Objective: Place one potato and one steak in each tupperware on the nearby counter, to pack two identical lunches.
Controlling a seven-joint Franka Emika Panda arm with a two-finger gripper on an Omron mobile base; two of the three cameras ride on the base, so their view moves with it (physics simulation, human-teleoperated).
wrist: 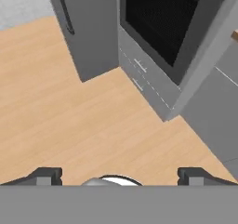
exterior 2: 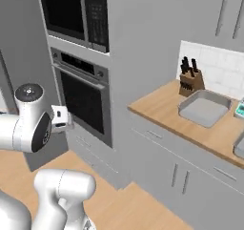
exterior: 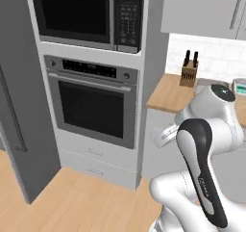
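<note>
A grey tupperware (exterior 2: 204,109) lies empty on the wooden counter (exterior 2: 164,106), right of the knife block. The corner of a second tupperware (exterior 2: 239,147) shows at the right edge. The potato and the steak are out of view. My gripper (wrist: 119,175) hangs over the wooden floor in front of the oven stack, well left of the counter (exterior: 168,97). Its fingertips (wrist: 44,175) stand wide apart with nothing between them, so it is open. In the right base view my hand (exterior 2: 62,118) sits at oven height.
A wall oven (exterior: 93,103) with a microwave (exterior: 89,14) above fills the tall cabinet. Below the oven are drawers (wrist: 139,74). A grey fridge side (exterior: 17,106) stands at left. A knife block (exterior 2: 189,81) and a white-and-teal scale (exterior 2: 239,109) sit on the counter.
</note>
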